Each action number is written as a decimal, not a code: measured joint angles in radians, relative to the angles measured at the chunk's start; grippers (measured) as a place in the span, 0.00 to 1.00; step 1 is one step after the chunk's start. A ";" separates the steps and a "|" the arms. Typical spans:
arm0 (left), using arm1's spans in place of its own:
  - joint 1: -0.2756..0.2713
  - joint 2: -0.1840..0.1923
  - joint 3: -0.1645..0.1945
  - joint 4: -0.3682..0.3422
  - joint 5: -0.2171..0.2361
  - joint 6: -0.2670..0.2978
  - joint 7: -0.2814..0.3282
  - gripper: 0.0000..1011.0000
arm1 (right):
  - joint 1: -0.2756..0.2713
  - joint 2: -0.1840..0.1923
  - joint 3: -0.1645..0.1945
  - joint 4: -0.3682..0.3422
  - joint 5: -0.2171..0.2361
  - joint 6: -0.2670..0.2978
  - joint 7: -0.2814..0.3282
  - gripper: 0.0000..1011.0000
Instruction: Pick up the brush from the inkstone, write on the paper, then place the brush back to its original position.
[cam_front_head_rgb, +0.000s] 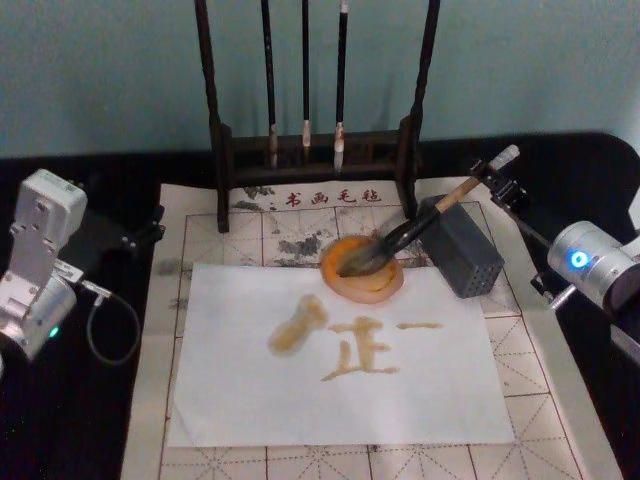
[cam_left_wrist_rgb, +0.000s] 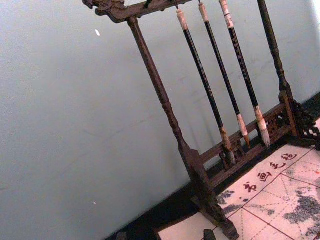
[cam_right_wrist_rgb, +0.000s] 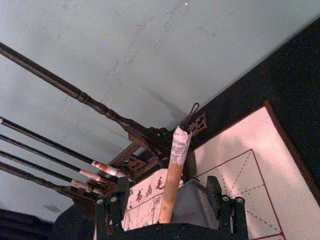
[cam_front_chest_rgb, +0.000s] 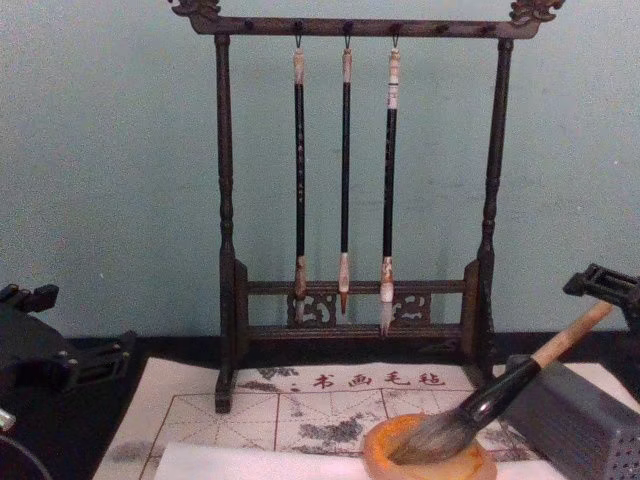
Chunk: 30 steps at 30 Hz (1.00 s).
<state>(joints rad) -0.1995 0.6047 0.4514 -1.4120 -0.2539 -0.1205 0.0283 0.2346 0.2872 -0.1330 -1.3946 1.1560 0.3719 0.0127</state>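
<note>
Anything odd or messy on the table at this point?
The paper carries a broad, blotchy orange-brown smear left of the neater strokes, like pooled ink. Otherwise tidy: the brush rests with its tuft in the inkstone.

Three thin brushes (cam_front_chest_rgb: 345, 170), one brush (cam_front_chest_rgb: 505, 385), one inkstone (cam_front_head_rgb: 365, 292).

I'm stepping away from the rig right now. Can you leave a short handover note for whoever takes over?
Right gripper: open, with a finger on each side of the brush handle's end and not clamping it.
Left gripper: parked at the left, beside the mat.
Brush: tuft in the inkstone, handle propped on the grey ribbed block.
Paper: carries orange-brown strokes.
Left to do: close the right gripper on the brush, lift it, write, and put it back.
</note>
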 joint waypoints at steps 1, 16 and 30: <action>0.000 0.000 0.000 0.000 0.000 0.000 0.000 0.99 | 0.008 -0.003 -0.003 0.009 0.006 0.000 -0.004 0.99; 0.000 0.000 0.000 0.000 0.000 0.000 0.000 0.99 | 0.119 -0.004 -0.044 0.149 0.039 -0.009 0.022 0.99; 0.000 0.000 0.000 0.000 0.000 0.000 0.000 0.99 | 0.116 0.026 -0.073 0.148 0.076 -0.009 0.042 0.99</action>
<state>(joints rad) -0.1995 0.6047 0.4514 -1.4120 -0.2539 -0.1205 0.0283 0.3508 0.3128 -0.2063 -1.2468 1.2317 0.3631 0.0546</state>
